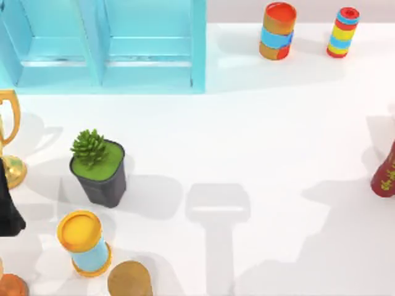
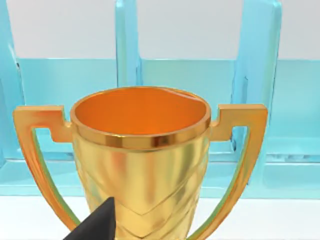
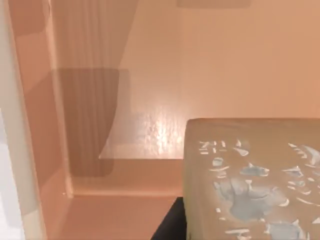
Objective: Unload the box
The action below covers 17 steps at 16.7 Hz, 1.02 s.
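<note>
Golden trophy (image 2: 140, 165) stands at the table's left edge before the blue shelf (image 1: 148, 55), left gripper (image 2: 95, 225) close beside it; whether the fingers are parted, I cannot tell. Looks like a picking step; next the right arm lifts the item out of the box. Right arm sits by a patterned box (image 3: 250, 180).

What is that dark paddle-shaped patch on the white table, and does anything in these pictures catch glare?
In the top view the patch is a shadow cast on the table; the plant pot casts one too. In the left wrist view the gold trophy gleams; in the right wrist view a bright sheen marks the box wall.
</note>
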Tool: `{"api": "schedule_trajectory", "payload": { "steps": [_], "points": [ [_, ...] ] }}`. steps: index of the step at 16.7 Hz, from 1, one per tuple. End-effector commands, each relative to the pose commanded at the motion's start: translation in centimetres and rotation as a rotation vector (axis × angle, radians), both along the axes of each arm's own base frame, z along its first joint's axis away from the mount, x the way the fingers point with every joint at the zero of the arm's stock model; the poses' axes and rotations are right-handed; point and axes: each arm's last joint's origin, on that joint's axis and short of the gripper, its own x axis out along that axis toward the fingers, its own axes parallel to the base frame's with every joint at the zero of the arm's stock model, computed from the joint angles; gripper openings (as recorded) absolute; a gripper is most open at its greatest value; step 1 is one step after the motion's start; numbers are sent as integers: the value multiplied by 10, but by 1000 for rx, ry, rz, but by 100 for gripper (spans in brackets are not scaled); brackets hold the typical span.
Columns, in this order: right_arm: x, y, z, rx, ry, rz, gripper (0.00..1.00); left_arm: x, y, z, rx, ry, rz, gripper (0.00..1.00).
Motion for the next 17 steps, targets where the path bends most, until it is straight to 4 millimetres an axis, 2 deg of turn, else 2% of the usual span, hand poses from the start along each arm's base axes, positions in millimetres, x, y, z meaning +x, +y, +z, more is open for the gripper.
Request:
{"api": "schedule_trajectory", "payload": {
  "steps": [6, 8, 10, 13, 15, 17],
  "points": [
    [1, 1, 2, 0, -1, 0, 0, 0, 0, 0, 0, 0, 0, 100],
    [13, 6, 2, -2, -1, -1, 0, 0, 0, 0, 0, 0, 0, 100],
    [40, 18, 0, -6, -4, -2, 0, 0, 0, 0, 0, 0, 0, 100],
    [98, 56, -8, -10, -14, -2, 0, 0, 0, 0, 0, 0, 0, 100],
    [138, 98, -22, -7, -15, -1, 0, 0, 0, 0, 0, 0, 0, 100],
    [169, 151, -41, -5, -11, 1, 0, 0, 0, 0, 0, 0, 0, 100]
  ]
}}
